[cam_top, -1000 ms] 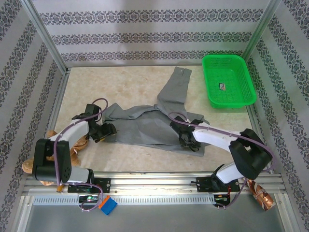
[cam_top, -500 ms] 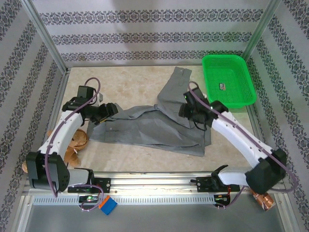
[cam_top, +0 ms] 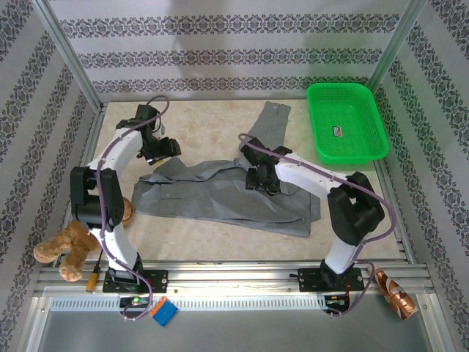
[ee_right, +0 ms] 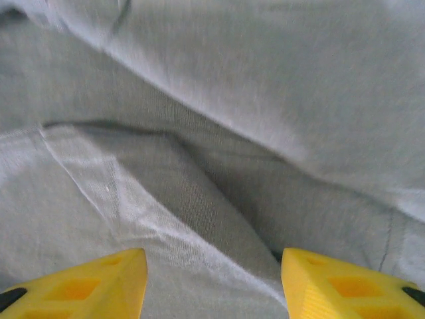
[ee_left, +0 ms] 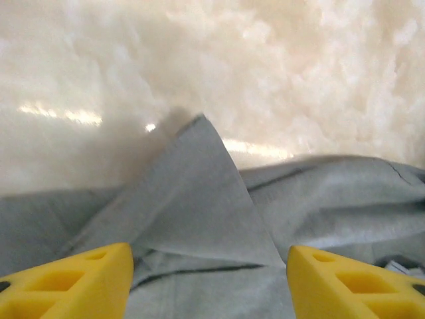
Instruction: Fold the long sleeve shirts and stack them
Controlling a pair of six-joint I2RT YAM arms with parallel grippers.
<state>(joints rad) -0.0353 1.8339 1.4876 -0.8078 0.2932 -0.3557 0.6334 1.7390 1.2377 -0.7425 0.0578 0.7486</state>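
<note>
While the grey shirt (cam_top: 212, 196) lies rumpled across the middle of the table (cam_top: 198, 121), one sleeve reaching far toward the green basket (cam_top: 370, 150), the left gripper (cam_top: 168, 148) hovers spread over its far left corner and the right gripper (cam_top: 256, 179), also spread, over its middle.

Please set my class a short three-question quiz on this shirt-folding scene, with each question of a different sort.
1. True or false: the grey shirt lies inside the green basket.
2. What lies at the near left edge of the table? A) a brown plush toy B) a mug C) a book
3. Fill in: the left tool and the right tool both stand ____ (open or shut) over the shirt.

Key: 1 false, the shirt is spread on the table beside the basket; 2 A; 3 open.
</note>
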